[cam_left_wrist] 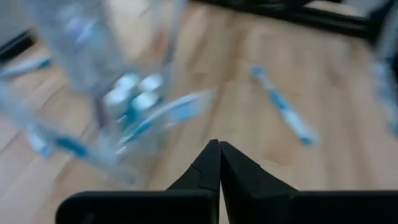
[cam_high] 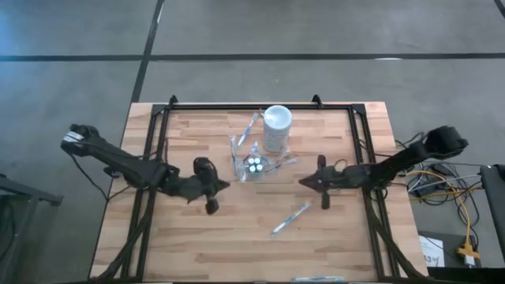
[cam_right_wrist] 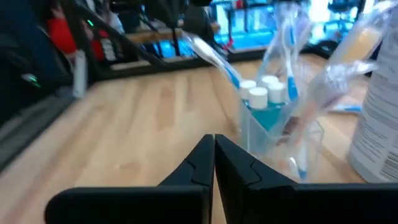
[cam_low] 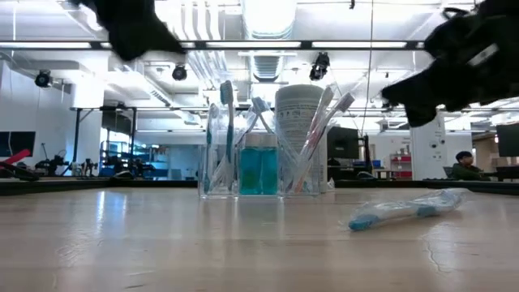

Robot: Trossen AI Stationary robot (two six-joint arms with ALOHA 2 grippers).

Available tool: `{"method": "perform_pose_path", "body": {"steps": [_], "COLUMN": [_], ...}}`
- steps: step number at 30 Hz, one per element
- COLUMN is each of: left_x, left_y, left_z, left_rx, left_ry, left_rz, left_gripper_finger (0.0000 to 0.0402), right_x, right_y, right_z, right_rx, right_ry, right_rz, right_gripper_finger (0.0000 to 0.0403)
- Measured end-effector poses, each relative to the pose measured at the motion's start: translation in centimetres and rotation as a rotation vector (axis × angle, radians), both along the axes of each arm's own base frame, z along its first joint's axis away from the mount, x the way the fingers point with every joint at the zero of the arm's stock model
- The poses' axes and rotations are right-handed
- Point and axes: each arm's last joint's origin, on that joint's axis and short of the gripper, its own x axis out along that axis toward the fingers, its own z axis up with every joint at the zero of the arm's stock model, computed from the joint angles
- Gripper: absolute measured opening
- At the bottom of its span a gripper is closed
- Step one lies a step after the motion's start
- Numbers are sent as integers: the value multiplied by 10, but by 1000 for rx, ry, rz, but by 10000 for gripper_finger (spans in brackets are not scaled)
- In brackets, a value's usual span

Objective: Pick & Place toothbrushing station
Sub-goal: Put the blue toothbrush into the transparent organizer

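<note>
A small clear holder stands mid-table with teal white-capped tubes inside and several thin pale blue-white toothbrushes leaning out of it. A taller white cup stands just behind it. One wrapped toothbrush lies flat on the table nearer the front; it also shows in the low view and the left wrist view. My left gripper is shut and empty, left of the holder. My right gripper is shut and empty, right of the holder.
A black frame runs along the table's far edge and down both sides. Cables lie off the table's right edge. Bare wood lies toward the near edge. A person sits far back in the room.
</note>
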Motion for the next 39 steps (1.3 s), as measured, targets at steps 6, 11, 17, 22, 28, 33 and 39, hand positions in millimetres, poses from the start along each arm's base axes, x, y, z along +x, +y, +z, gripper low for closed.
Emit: {"method": "perform_pose_path", "body": {"steps": [6,11,17,22,28,33,39], "left_x": [33,89,146,191,234,254,265], "left_y": [-53,-93,-123,-123,-98,-80,-60], "left_z": [42,42,26,11,-26,-45,-58], "left_rx": [11,-4,163,112,19,-53,-121], "left_ry": [27,218,370,409,492,514,530], "left_rz": [-123,-190,-119,-185,-213,-196,-153], "left_gripper_finger": [3,3,7,3,40,123,226], "right_x": [-13,-15,-15,-15,-16,-16,-17], "right_y": [5,7,7,7,6,6,6], "right_z": [6,9,8,9,11,7,5], "right_rx": [-31,-35,-24,-57,-77,-71,-73], "right_ry": [-54,-71,-59,-71,-82,-42,-18], "right_rz": [50,66,65,67,68,70,71], "right_gripper_finger": [8,8,8,8,8,8,8]}}
